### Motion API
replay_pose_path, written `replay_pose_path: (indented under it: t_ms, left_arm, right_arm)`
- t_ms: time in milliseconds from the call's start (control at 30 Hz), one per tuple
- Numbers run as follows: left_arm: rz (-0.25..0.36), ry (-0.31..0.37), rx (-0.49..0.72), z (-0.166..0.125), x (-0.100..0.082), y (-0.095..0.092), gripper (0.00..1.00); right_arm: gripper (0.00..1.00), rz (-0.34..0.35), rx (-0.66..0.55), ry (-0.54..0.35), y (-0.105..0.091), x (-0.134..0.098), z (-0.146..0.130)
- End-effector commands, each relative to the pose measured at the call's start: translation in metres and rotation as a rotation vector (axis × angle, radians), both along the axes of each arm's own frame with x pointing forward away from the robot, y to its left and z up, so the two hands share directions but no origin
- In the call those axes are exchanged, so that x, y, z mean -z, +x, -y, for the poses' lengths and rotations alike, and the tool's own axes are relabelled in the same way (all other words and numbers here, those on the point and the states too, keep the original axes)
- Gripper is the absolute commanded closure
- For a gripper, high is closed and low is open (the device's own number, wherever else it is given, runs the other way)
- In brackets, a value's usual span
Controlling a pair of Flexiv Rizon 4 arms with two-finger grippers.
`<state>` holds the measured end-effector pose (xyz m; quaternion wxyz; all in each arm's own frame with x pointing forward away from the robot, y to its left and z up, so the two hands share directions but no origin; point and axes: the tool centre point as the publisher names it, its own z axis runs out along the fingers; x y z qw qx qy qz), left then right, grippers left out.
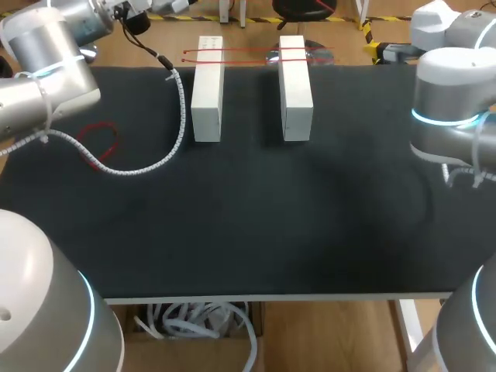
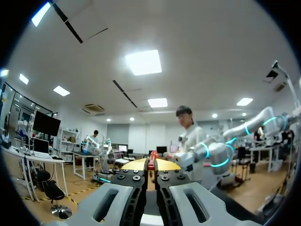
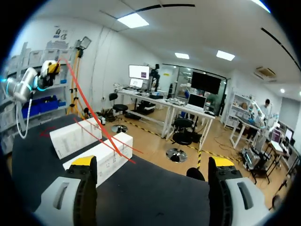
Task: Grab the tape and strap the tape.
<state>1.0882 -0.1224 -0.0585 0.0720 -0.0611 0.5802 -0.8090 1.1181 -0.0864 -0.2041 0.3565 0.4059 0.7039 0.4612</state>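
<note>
Red tape (image 2: 151, 158), mostly hidden, tight between left gripper (image 2: 150, 165) fingertips; right gripper (image 3: 153, 163) wide apart, empty.

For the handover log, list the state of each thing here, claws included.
left claw, shut on the tape.
right claw, open, holding nothing.
tape, taut, running across both blocks' far ends and up to the left claw.
left block, resting lengthwise, tape over its far end.
right block, resting lengthwise, tape over its far end.
red loop, lying slack, not held.
</note>
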Motion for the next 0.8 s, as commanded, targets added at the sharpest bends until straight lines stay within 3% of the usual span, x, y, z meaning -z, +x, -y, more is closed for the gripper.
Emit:
replay_pose_path:
  t_ms: [33, 167, 233, 400, 533, 733, 767, 800]
  left_arm:
    - [0.000, 0.000, -0.003, 0.000, 0.000, 0.000, 1.00]
    - [0.000, 0.000, -0.003, 0.000, 0.000, 0.000, 1.00]
    - [0.000, 0.000, -0.003, 0.000, 0.000, 0.000, 1.00]
    - [0.000, 0.000, -0.003, 0.000, 0.000, 0.000, 1.00]
    - [0.000, 0.000, -0.003, 0.000, 0.000, 0.000, 1.00]
    - [0.000, 0.000, -0.003, 0.000, 0.000, 0.000, 1.00]
    - [0.000, 0.000, -0.003, 0.000, 0.000, 0.000, 1.00]
    - [0.000, 0.000, -0.003, 0.000, 0.000, 0.000, 1.00]
  right_arm:
    - [0.00, 0.135, 0.123, 0.216, -0.012, 0.005, -0.011]
    - [0.00, 0.185, 0.119, 0.365, -0.015, -0.002, -0.018]
    - [0.00, 0.183, 0.138, 0.497, -0.018, -0.007, -0.021]
    - [0.00, 0.078, 0.263, 0.840, -0.022, -0.017, -0.018]
    - [0.00, -0.004, 0.305, 1.046, -0.025, -0.031, -0.015]
    - [0.00, -0.058, 0.284, 1.128, -0.030, -0.057, -0.024]
    - [0.00, -0.068, 0.270, 1.111, -0.031, -0.062, -0.026]
    - [0.00, -0.081, 0.253, 0.973, -0.032, -0.065, -0.028]
